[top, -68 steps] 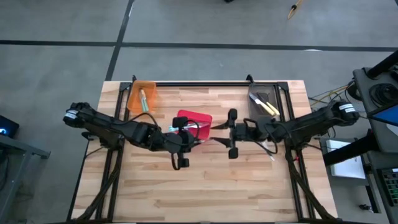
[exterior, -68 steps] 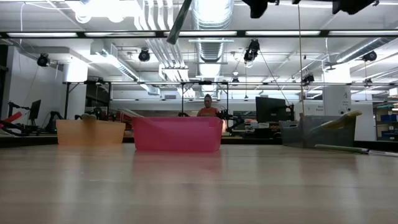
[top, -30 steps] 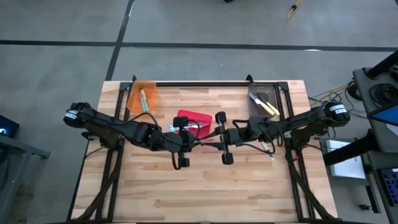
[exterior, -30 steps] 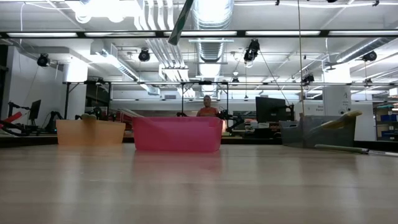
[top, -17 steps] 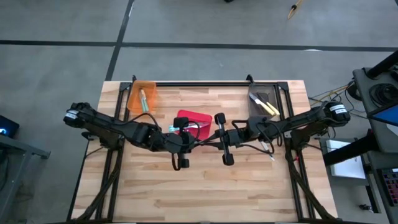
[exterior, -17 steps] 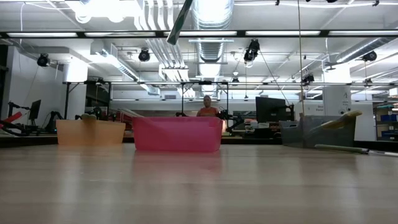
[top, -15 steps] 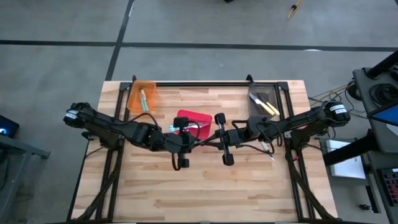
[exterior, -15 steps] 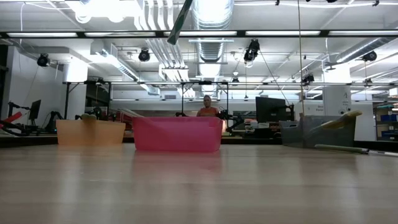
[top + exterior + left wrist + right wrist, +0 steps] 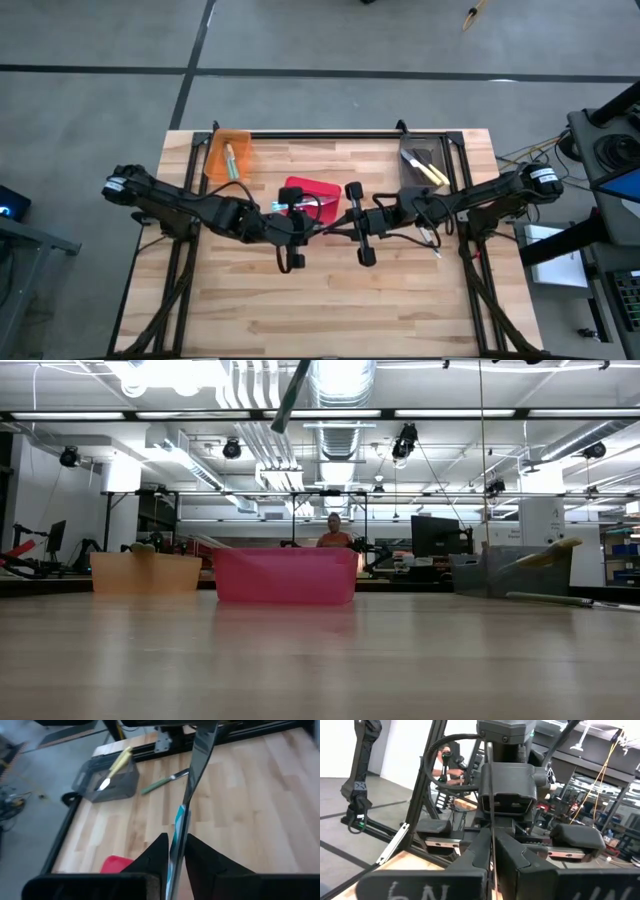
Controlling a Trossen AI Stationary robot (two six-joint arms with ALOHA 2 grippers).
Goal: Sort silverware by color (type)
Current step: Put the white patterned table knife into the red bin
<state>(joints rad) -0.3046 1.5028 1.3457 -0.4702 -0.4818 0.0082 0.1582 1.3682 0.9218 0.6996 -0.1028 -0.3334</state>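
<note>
1. High view: both arms meet over the bench (image 9: pixel 300 300) centre, just past the red bin (image 9: pixel 318 188) toward 5 o'clock, with a slim blue-handled utensil (image 9: pixel 179 827) spanning the gap between them.
2. The left end effector (image 9: pixel 175 852) has its fingers drawn in around the blue handle; whether they pinch it or have begun to loosen I cannot tell.
3. The right end effector (image 9: pixel 492 851) is clamped fully closed on the utensil's other end, seen as a thin edge between its fingers.
4. Elsewhere: a green piece in the orange bin (image 9: pixel 229 155) at 10 o'clock, yellow-handled ones in the grey bin (image 9: pixel 420 165) at 2 o'clock, and a green-handled utensil (image 9: pixel 162 782) loose on the bench beside that grey bin.
5. Judgement: this is a regrip by the left mid-air. Next, the right should let go fully, then the left carries the blue piece to its bin, probably the red one.
</note>
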